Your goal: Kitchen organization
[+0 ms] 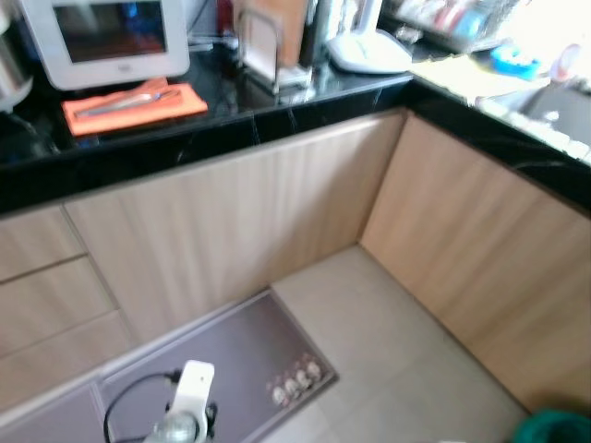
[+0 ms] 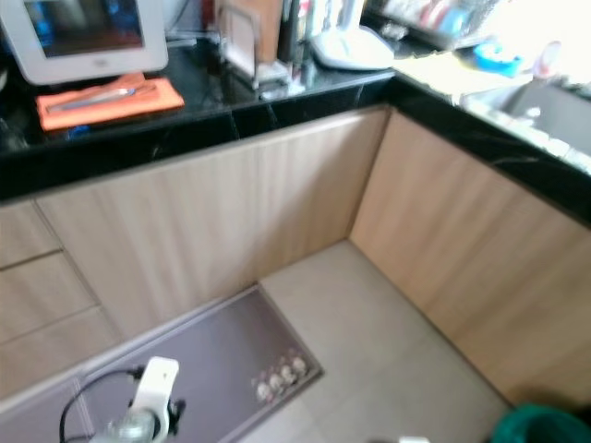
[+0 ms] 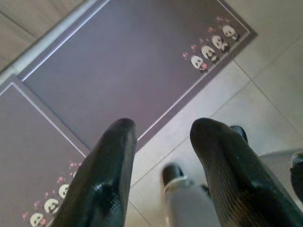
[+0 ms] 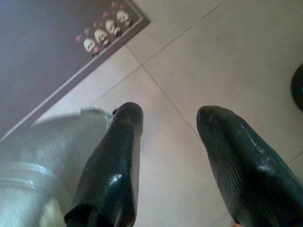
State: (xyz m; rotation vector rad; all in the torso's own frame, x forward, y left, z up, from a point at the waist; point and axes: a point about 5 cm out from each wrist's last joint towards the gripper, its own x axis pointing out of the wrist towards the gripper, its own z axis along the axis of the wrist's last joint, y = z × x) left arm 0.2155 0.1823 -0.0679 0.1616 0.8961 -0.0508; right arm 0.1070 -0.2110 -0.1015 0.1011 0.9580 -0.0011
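No text, label, brand, number or sign can be read anywhere. The white microwave (image 1: 106, 41) on the black counter (image 1: 231, 125) has a small mark below its door, too blurred to read. The purple floor mat (image 3: 132, 71) carries only a row of little panda pictures (image 3: 210, 47) at its corner, without lettering.

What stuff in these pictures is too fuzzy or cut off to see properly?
- Utensils on the orange cloth: left eye view, blurred, kind unclear.
- Items behind the white appliance, by the wooden board: blurred clutter.
- Green object: cut by the bottom corner.
- Mat figures: too small.
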